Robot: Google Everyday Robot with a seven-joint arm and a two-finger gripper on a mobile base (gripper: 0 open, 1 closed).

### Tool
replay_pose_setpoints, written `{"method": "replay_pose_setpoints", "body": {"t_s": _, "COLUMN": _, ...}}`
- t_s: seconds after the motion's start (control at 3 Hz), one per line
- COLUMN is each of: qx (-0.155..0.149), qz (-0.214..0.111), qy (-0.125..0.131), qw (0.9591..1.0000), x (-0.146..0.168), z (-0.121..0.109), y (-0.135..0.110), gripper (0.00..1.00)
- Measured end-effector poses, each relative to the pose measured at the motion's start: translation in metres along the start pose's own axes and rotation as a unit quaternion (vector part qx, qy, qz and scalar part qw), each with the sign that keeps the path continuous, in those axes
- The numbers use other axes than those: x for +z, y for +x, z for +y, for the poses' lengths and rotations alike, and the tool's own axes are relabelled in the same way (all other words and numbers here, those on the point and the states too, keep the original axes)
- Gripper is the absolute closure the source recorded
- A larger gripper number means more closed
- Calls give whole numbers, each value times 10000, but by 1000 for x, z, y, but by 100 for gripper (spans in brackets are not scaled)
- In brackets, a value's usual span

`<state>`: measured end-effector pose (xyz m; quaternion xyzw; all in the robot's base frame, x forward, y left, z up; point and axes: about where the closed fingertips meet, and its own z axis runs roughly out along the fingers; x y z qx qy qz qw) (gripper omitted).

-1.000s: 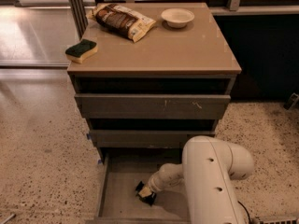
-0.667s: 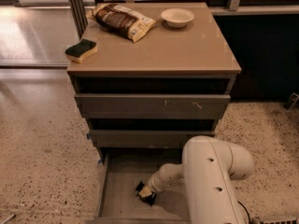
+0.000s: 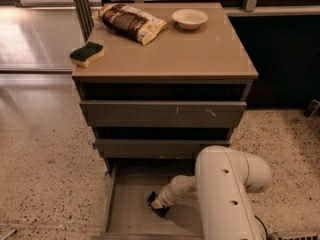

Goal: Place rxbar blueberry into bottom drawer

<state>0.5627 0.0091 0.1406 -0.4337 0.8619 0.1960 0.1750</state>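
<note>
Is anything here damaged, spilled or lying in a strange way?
Nothing is spilled. Only small things stand out: pale scratches mark the top drawer front, and the sponge sits right at the left edge of the cabinet top. The gripper is low inside the open bottom drawer.

My cream gripper (image 3: 159,205), dark at its tip (black or navy, I can't tell), sits in the grey bottom drawer (image 3: 126,213) of the tan-topped cabinet (image 3: 200,54), which carries a green-and-yellow sponge (image 3: 86,54), a brown-and-white snack bag (image 3: 131,22) and a whitish bowl (image 3: 190,18).
</note>
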Motion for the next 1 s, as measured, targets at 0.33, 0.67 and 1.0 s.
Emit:
{"method": "replay_pose_setpoints", "body": {"t_s": 0.33, "qx": 0, "qz": 0, "qy": 0, "qw": 10000, "x": 0, "z": 0, "y": 0, "gripper": 12}}
{"method": "replay_pose_setpoints", "body": {"t_s": 0.67, "qx": 0, "qz": 0, "qy": -1, "qw": 10000, "x": 0, "z": 0, "y": 0, "gripper": 0}}
{"method": "replay_pose_setpoints", "body": {"t_s": 1.0, "qx": 0, "qz": 0, "qy": -1, "qw": 10000, "x": 0, "z": 0, "y": 0, "gripper": 0}}
